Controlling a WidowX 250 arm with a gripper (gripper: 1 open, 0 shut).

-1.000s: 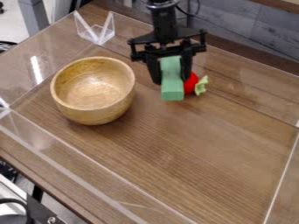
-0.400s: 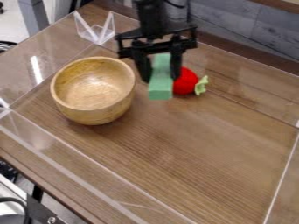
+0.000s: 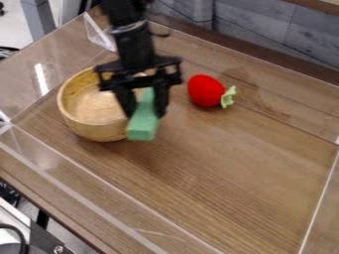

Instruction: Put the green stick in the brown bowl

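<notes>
- End effector (image 3: pixel 142 99) pinching the green stick (image 3: pixel 142 121) by its upper end; stick hangs clear of the counter (image 3: pixel 239 169).
- Stick sits at the near-right rim of the brown bowl (image 3: pixel 82 104), its lower end over the rim's outer edge, not inside.
- Step in hand, as I judge it: carry to the bowl.
- Next I want the stick over the bowl's centre, then release.
- Red strawberry toy (image 3: pixel 205 90) lies apart, right of the bowl.

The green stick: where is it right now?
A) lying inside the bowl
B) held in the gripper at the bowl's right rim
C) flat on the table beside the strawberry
B: the gripper clamps the green stick, hanging at the bowl's right rim, away from the strawberry.
</notes>
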